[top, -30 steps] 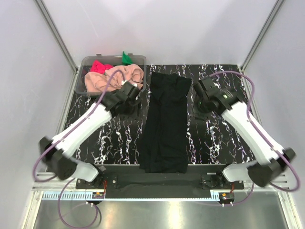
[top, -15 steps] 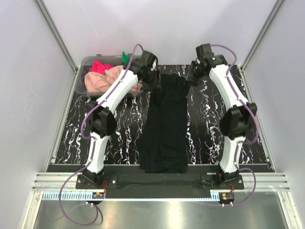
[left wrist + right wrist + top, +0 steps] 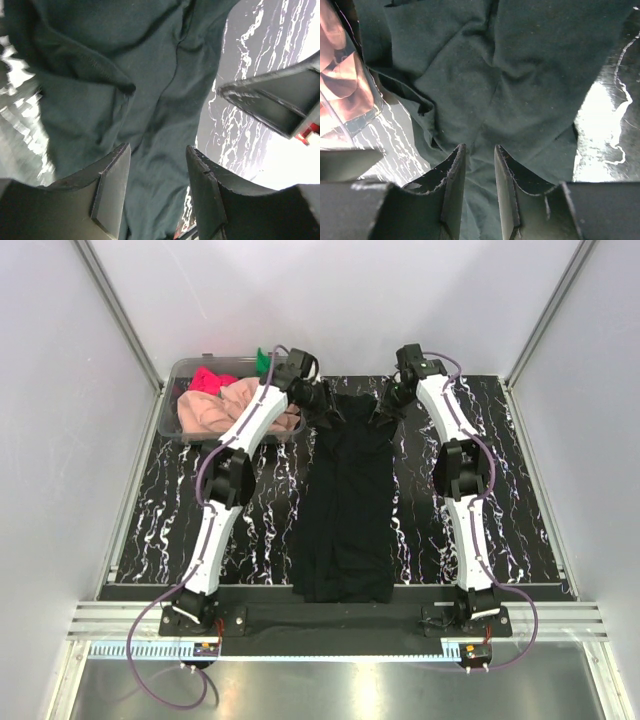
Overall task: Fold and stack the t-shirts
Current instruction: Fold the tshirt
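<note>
Top external: black t-shirt point(image 3: 342, 510) lies as a long strip down the middle of the desk point(image 3: 250, 520), 12 to 6 o'clock. Both arms are at full stretch over its 12 o'clock edge, left tool point(image 3: 328, 405) at one corner, right tool point(image 3: 385, 405) at the other. Wrist views: left fingers point(image 3: 112, 195) stand well apart over the cloth, right ones only narrowly apart. Neither has cloth visibly clamped.

Risks as I read it:
- A bite on the top layer only, so the strip unfolds on lift.
- Unequal openings, so one corner grips first and the fold skews.
- Little reach margin, so a shallow pinch may slip.
- Left arm passes over the right front corner of the tub point(image 3: 236, 361) at 10 o'clock, which holds the peach-pink point(image 3: 215, 410), pink-red point(image 3: 208, 378) and green point(image 3: 264, 360) shirts; it could nudge the tub.

Versus a second ago: both arms were folded back mid-desk and now reach 12 o'clock. Shirt and tub look unmoved.
</note>
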### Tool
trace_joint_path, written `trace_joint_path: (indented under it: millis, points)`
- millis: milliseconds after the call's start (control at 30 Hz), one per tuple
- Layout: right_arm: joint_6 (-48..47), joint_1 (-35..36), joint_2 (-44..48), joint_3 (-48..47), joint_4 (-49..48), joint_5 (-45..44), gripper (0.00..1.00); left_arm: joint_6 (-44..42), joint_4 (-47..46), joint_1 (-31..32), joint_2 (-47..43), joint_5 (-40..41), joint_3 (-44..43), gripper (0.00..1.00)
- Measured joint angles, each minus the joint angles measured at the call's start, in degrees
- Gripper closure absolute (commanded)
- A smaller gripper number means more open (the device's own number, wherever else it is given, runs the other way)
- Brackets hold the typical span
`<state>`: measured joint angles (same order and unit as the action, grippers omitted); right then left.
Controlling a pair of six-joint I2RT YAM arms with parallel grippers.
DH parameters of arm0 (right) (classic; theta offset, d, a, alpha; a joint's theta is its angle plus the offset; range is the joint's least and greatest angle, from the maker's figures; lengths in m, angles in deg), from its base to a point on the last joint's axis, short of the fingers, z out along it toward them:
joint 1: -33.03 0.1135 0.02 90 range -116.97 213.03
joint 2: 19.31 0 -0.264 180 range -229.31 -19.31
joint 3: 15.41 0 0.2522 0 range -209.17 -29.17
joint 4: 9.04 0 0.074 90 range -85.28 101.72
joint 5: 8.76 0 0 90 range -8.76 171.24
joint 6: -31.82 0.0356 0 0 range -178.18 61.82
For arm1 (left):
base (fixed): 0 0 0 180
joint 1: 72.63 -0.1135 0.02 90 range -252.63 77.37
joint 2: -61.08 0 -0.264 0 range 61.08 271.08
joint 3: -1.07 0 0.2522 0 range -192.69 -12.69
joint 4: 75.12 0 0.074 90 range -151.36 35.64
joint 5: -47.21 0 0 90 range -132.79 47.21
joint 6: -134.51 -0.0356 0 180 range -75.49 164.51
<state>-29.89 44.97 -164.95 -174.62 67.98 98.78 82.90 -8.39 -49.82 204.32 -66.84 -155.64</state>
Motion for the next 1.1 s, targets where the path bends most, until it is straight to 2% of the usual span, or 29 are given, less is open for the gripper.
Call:
trace_joint_path:
  millis: [167, 533, 767, 900, 933, 1000, 1100]
  points:
    - [0.98, -0.42, -0.85, -1.64, -0.87, 1.29, 0.63, 3.17, -3.89, 0.02, 3.82, -3.5, -0.17, 0.49]
    - [1.14, -2.71, -4.17, -4.24, -3.43, 0.33, 0.62, 4.92, -9.51, -0.57, 4.28, -4.87, -0.57, 0.49]
    - [3.41, -3.76, -10.75, -7.15, -3.61, 0.79, 0.64, 3.15, -10.54, -0.39, 3.72, -4.87, 4.76, 0.48]
    - [4.83, -4.09, -12.33, -7.96, -3.56, 1.4, 0.7, 1.73, -9.77, -0.24, 2.99, -4.85, 7.21, 0.48]
    - [5.01, -4.11, -12.59, -8.28, -3.58, 1.49, 0.9, 1.38, -9.6, -0.17, 2.69, -4.85, 7.54, 0.48]
    - [5.35, -4.2, -12.92, -8.92, -3.67, 1.6, 1.0, 0.7, -9.38, -0.11, 1.86, -4.85, 8.09, 0.49]
    - [6.25, -4.31, -13.46, -10.1, -3.78, 1.73, 1.0, -0.11, -9.16, -0.09, -0.28, -4.79, 9.51, 0.49]
